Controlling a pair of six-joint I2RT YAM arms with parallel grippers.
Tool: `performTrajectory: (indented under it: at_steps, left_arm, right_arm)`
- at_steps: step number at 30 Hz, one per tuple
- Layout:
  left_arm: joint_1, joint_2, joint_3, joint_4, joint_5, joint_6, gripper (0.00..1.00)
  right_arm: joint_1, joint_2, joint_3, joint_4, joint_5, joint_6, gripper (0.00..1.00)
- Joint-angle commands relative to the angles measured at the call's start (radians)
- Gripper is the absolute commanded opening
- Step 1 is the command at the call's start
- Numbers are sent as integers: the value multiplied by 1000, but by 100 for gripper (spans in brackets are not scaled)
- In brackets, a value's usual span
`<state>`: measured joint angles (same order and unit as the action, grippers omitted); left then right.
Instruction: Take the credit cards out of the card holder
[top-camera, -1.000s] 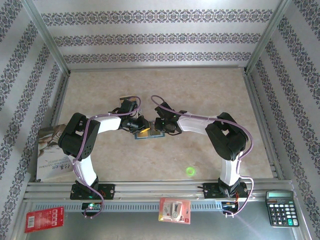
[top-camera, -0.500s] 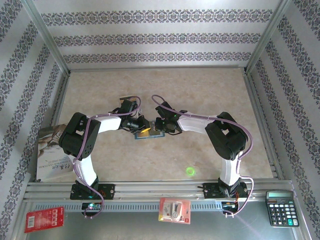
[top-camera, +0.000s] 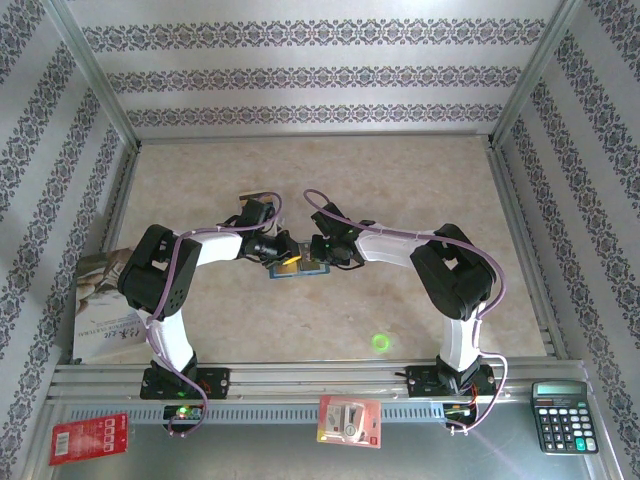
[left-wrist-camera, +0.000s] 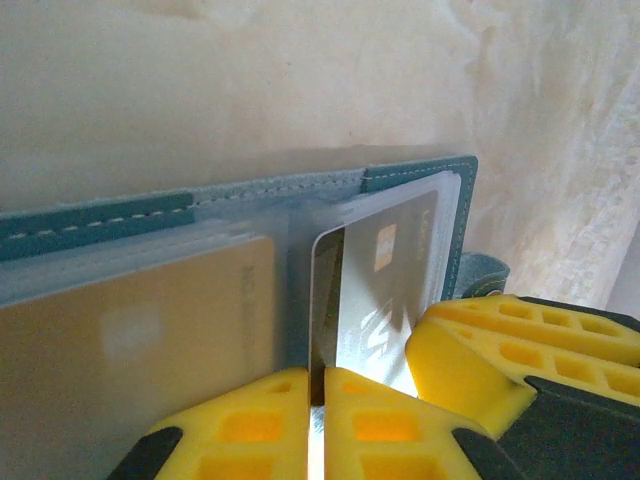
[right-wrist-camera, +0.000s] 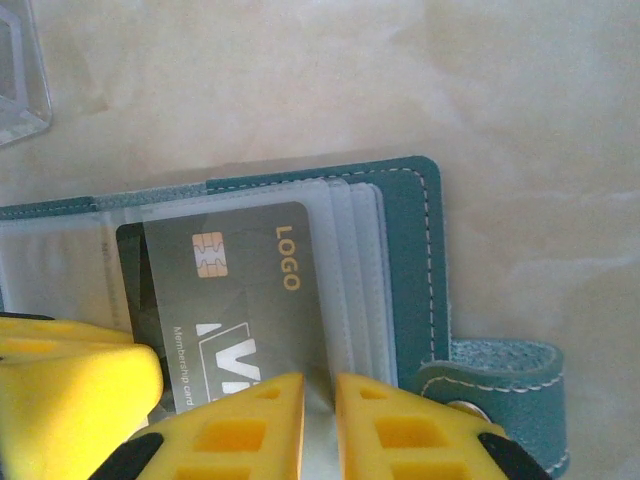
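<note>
As the card holder (right-wrist-camera: 410, 260) lies open, one card is pinched

It lies on the table (top-camera: 330, 180) between the arms; left gripper (left-wrist-camera: 317, 420) clenched on its dark card (right-wrist-camera: 240, 290); gold card (left-wrist-camera: 130, 340) in the other panel; right gripper (right-wrist-camera: 320, 420) with jaws nearly together at the sleeve edges, grip unclear.

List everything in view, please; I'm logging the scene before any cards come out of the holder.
holder: 1, teal, open, table centre
cards: 2 seen, dark grey and gold, in holder's sleeves
booklet: 1, whitish, table's left edge
packets: 2, red, near ledge, left and middle
calculator: 1, black, near right corner
green spot: 1, on table
table: 1, beige
left gripper: yellow pads, shut, at holder's sleeves
right gripper: yellow pads, narrow gap, at holder's edge
</note>
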<state>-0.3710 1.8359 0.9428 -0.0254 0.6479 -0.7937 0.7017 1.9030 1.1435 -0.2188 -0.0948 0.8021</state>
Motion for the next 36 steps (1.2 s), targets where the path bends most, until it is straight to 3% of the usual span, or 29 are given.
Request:
performTrajectory:
  at_steps: [1,10,19,29,36]
  left_arm:
    - [16,-5,-10,-8,12,15,7]
    - [53,-62,-52,-50,-10,48,4]
    - [60,-56,-65,-26,15,37,5]
    - [61,-52,-66,-27,13,37,8]
    - [61,-53,-64,-23,15,29,11]
  right_arm:
    - [-10,24,-3,-27,11,1,17]
    - [-21,-20,-22,-13,31,17,18]
    - [0,-58,12,23,-65,-21,19]
    - [5,22,62,-40,-28,0,25]
    - [5,75,81,-37,-96,-3,24]
